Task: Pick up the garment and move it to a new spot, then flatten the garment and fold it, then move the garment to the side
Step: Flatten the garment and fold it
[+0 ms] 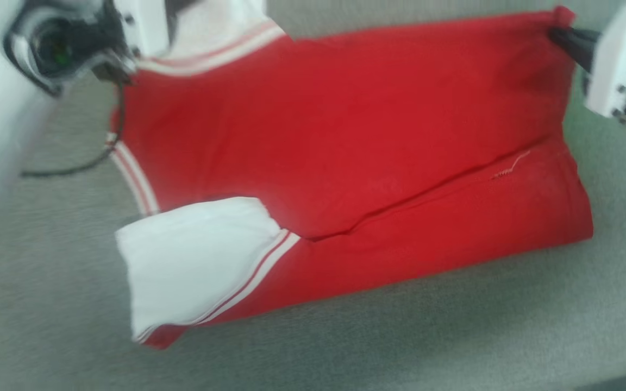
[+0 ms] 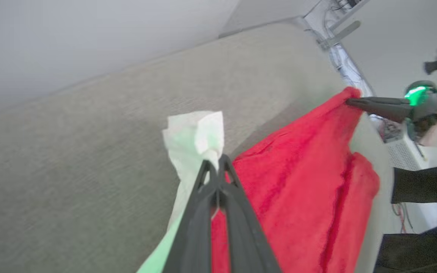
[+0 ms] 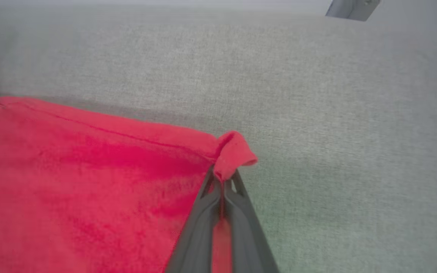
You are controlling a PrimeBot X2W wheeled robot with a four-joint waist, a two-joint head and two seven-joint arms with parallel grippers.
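The garment (image 1: 345, 141) is hanging stretched between the two grippers over a grey woven surface (image 1: 454, 336) in the head view, its lower part draping onto that surface. One white sleeve (image 1: 193, 255) with striped trim is lying at the near left, and a long soft crease is running across the red body. The cloth is looking light, limp and matte, so corners and seams are probably the best holds. In the left wrist view, the left gripper (image 2: 214, 161) is pressing its fingers together on a bunched wad of the other white sleeve, and red cloth is sagging in loose folds beside it. In the right wrist view, the right gripper (image 3: 223, 178) is pinching a curled red hem corner.
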